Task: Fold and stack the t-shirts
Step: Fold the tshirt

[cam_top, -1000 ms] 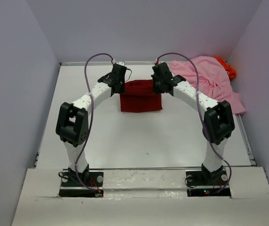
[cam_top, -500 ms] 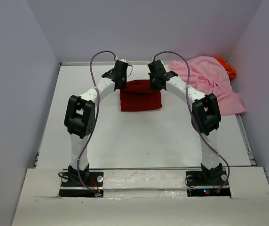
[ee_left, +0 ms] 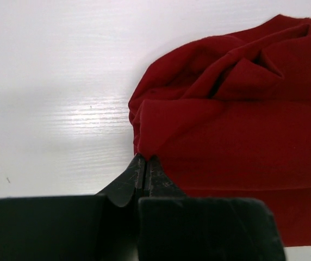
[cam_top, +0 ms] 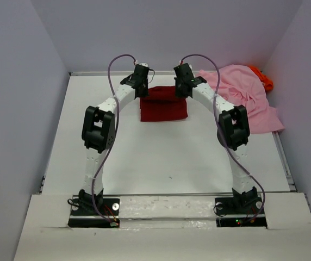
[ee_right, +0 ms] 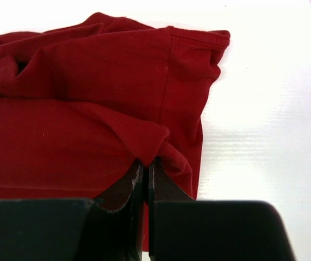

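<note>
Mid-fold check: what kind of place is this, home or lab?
Probably a lab test cell: a white table boxed in by pale walls, left arm and right arm bolted at its near edge, with a dark red t-shirt, pink t-shirt and orange t-shirt on it.

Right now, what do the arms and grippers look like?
The left arm and right arm are white links with black joint blocks, each trailing a looping purple cable. The left gripper and right gripper have black, tapering fingers.
</note>
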`<action>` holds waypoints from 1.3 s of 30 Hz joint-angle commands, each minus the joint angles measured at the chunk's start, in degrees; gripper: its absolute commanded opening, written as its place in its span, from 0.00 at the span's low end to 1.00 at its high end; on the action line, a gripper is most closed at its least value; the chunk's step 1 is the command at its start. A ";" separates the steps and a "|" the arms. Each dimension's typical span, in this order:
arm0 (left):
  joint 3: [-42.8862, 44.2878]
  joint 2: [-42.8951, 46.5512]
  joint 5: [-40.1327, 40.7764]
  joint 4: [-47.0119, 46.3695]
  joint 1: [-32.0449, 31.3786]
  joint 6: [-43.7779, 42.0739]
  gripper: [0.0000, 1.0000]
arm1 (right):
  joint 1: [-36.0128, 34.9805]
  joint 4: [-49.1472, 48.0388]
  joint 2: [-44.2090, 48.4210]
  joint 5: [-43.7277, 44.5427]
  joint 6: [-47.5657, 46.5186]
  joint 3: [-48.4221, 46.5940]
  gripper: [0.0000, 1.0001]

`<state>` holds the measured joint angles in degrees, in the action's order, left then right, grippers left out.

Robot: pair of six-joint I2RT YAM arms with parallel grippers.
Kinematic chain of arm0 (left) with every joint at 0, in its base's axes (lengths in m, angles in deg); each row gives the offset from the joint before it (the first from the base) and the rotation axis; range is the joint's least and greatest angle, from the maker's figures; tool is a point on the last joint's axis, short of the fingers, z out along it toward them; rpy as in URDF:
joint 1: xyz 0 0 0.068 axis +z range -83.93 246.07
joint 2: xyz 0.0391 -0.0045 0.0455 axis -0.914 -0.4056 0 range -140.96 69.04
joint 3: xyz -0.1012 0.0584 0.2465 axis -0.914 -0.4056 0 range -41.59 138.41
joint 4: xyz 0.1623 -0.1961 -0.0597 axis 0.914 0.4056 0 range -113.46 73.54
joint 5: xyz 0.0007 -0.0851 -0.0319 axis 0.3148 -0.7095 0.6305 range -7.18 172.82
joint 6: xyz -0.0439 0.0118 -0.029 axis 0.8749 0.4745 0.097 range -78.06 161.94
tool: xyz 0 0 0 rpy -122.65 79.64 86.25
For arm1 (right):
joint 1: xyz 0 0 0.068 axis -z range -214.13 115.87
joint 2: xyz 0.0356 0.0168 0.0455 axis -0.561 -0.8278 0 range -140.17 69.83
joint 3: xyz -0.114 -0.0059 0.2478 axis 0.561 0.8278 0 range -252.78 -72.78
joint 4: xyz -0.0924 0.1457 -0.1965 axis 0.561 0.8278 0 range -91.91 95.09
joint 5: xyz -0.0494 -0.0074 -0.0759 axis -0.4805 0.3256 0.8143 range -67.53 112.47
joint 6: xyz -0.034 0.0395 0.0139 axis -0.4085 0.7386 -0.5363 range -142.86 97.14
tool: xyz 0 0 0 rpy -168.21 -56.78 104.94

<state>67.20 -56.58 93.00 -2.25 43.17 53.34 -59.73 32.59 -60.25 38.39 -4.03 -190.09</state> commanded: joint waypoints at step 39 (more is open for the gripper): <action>-17.29 9.96 0.99 -8.72 -8.83 5.74 0.35 | -2.26 -6.46 4.40 -7.22 -0.02 11.32 0.70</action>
<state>50.79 -44.93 93.98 -8.28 34.63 58.13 -61.70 28.63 -54.28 32.32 -4.03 -175.97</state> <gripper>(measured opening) 0.360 0.700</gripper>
